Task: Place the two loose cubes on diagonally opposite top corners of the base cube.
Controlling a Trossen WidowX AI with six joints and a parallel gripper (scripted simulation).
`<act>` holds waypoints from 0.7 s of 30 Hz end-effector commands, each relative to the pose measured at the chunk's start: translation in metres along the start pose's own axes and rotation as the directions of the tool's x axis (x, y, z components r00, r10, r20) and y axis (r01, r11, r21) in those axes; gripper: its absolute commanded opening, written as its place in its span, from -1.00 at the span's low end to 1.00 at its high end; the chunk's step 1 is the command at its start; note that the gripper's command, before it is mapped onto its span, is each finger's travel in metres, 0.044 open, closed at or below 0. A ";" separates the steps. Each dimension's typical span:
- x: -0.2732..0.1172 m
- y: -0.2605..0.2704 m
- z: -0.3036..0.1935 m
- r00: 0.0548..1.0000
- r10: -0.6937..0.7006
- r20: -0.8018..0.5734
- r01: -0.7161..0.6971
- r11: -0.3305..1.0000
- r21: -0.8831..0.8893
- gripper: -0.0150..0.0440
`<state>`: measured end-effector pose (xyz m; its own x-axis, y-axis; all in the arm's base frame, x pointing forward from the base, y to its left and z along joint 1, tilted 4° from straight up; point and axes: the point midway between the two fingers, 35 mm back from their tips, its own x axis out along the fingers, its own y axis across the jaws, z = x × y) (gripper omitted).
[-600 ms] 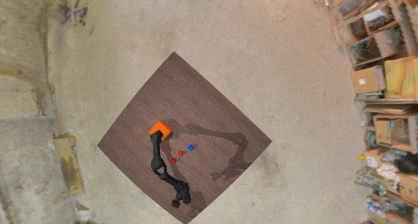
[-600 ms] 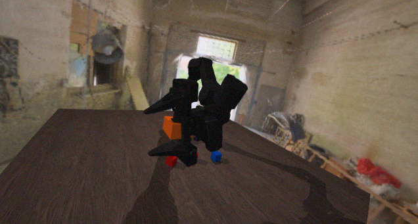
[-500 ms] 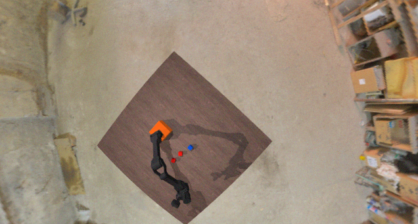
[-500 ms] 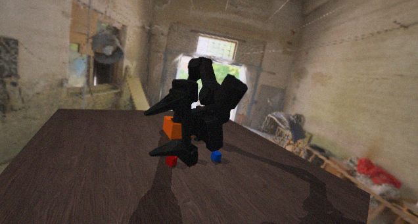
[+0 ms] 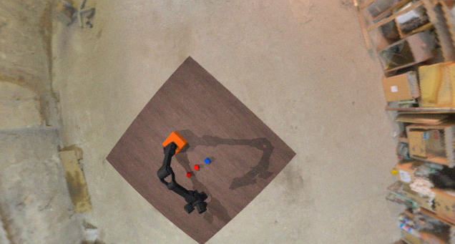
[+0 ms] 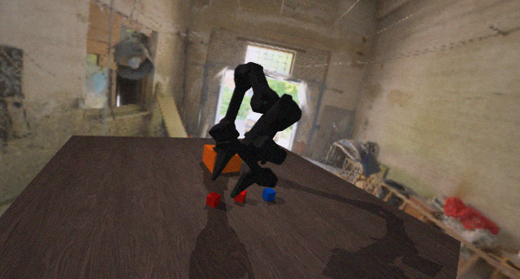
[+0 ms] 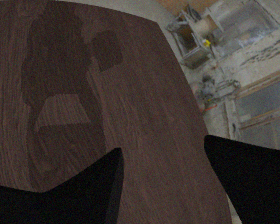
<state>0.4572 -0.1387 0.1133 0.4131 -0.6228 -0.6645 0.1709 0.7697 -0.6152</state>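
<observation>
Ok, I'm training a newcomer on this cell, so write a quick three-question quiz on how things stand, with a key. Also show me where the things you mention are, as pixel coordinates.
1. True or false: the blue cube (image 5: 207,161) (image 6: 269,195) and both red cubes (image 5: 196,167) (image 5: 188,174) (image 6: 212,200) (image 6: 243,197) rest on the table (image 5: 197,95) (image 6: 102,231) (image 7: 166,100), none stacked.

2. In the top view, the middle cube of the three is:
A) blue
B) red
C) green

3. Fill in: the tool (image 5: 195,209) (image 6: 223,187) (image 7: 164,148) is ____, with ____ between its fingers.

Key: 1 true; 2 B; 3 open, nothing

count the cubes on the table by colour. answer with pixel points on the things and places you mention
red cubes (image 5: 196,167) (image 5: 188,174) (image 6: 213,200) (image 6: 242,197): 2
blue cube (image 5: 207,161) (image 6: 268,195): 1
total: 3
</observation>
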 end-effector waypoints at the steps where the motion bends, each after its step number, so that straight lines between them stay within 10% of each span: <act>1: -0.019 0.026 -0.031 0.984 0.166 -0.069 -0.155 0.979 0.132 0.41; 9: -0.075 0.072 -0.104 0.841 0.476 -0.258 -0.321 0.822 0.470 0.41; 21: -0.136 0.098 -0.167 0.620 0.660 -0.423 -0.212 0.661 0.720 0.41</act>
<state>0.2751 -0.0056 0.0725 0.0092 0.0423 -0.9991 0.6501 0.7589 0.0381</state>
